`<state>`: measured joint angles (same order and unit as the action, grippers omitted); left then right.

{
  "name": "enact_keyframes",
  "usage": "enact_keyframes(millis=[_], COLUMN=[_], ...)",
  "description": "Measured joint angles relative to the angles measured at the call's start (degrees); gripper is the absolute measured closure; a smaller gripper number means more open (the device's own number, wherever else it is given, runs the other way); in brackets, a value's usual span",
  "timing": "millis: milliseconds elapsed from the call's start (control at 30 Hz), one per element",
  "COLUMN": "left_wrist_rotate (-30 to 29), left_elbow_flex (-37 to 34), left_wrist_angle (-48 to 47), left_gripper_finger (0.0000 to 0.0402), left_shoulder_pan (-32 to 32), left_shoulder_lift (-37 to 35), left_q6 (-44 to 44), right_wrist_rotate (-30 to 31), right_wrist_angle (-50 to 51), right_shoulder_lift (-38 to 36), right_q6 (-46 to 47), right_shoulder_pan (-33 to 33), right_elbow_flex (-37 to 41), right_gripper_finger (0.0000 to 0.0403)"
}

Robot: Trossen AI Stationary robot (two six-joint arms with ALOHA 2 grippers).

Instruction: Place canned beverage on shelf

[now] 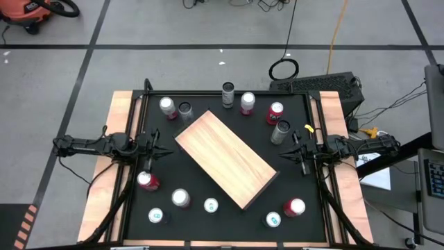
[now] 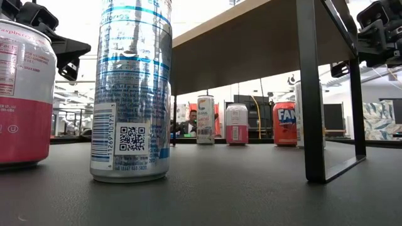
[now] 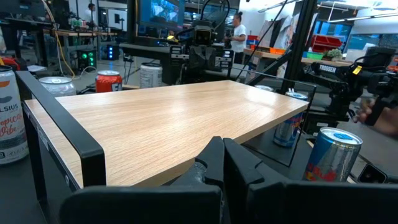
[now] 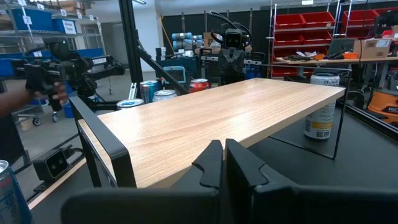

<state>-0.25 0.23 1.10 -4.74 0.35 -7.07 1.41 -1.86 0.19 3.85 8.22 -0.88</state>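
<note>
So the shelf point(image 1: 226, 159) sits diagonally mid-table, its top bare, with cans scattered all around it. Left gripper point(image 1: 158, 146) and right gripper point(image 1: 294, 154) hover at opposite table edges, both pinched together, holding nothing. Nearest the left one: a red can point(image 1: 147, 180).

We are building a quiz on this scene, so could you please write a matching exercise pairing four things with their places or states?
Things:
1. shelf
2. left gripper
3. right gripper
4. Fanta can

Places or states:
A. shut, at the shelf's right side
B. standing at the table's far edge, right of centre
C. shut, at the shelf's left side
D. lying diagonally mid-table, top bare

Pairs: 1-D, 2-C, 3-A, 4-B
</note>
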Motion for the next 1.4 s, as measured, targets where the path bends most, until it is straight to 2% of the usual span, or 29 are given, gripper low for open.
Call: enact_keyframes(millis=[667,900,1233,1400], left_wrist_rotate=[-0.3,-0.5,-1.1,-1.4], left_elbow_flex=[0.0,0.0,0.1,3.0], left_wrist_angle=[1.8,0.1,1.2,1.9], left_gripper_finger=[0.0402,0.0402,0.0402,0.0402], left_shoulder_pan=[0.0,0.0,0.0,0.0], left_shoulder_lift=[0.0,0.4,0.5,0.7], left_q6=[0.1,6.1,5.9,5.9], right_wrist_rotate=[0.0,0.0,0.0,0.0], right_wrist_angle=[0.0,0.0,0.0,0.0], right_shoulder_lift=[0.0,0.0,0.0,0.0], right_q6=[0.0,0.0,-0.1,-0.2], right_shoulder_pan=[0.0,0.0,0.0,0.0], right_elbow_flex=[0.0,0.0,0.0,0.0], right_gripper_finger=[0.0403,0.0403,0.0403,0.0403])
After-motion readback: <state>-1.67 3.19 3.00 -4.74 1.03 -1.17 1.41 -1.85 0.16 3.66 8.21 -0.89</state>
